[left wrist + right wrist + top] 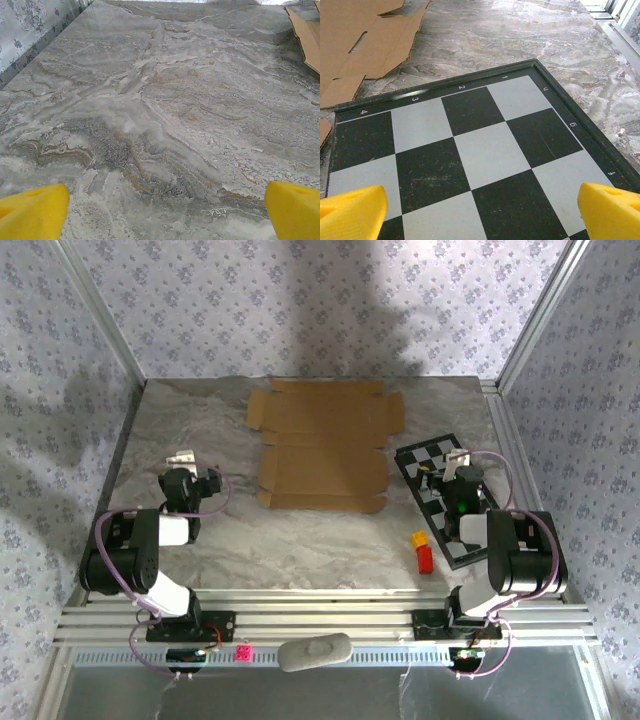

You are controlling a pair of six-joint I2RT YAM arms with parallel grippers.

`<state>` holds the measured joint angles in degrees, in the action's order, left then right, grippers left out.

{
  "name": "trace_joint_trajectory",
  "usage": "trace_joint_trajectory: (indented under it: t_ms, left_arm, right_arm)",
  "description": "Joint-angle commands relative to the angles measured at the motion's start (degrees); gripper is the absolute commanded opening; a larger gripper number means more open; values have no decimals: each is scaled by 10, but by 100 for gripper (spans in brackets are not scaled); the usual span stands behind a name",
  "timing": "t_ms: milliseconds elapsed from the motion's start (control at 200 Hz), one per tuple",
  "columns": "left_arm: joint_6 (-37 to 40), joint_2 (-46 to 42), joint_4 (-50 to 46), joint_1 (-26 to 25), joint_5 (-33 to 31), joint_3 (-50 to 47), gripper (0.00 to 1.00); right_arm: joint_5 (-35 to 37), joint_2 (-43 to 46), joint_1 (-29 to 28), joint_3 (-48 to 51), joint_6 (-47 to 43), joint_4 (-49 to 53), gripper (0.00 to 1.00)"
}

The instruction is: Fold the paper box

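Both spread, empty: left pincer over worktop, right pincer over checkered board; paper box flat ahead, between.

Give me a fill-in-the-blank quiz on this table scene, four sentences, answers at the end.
1. The unfolded paper box lies ____ on the table.
2. The board beneath the right arm's jaws is checkered black and ____.
3. The small block beside the red block is ____.
4. Both arms' jaws stand ____.
Answers: flat; white; yellow; open.
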<state>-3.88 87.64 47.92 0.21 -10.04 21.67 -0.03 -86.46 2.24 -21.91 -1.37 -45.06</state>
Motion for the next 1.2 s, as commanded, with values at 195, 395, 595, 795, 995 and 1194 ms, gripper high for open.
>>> trace_joint_trajectory:
  t_ms: [195,395,595,795,995,1194]
  left_arm:
    - [6,2,6,-2,-3,10,100]
    - [6,2,6,-2,-4,10,100]
    - [6,2,6,-2,-3,10,100]
    - [6,2,5,-2,-3,10,100]
    - [6,2,4,-2,-3,11,100]
    - [6,2,5,-2,-4,10,100]
  right_arm:
    - [0,-6,0,-11,-3,0,100]
    - [1,-6,1,-11,-3,1,100]
    - [1,-6,0,-12,-3,1,100]
    - [77,62,-21,-13,-3,58,100]
    - [201,286,-71,-81,72,291,100]
    - [284,367,-189,-351,39,519,100]
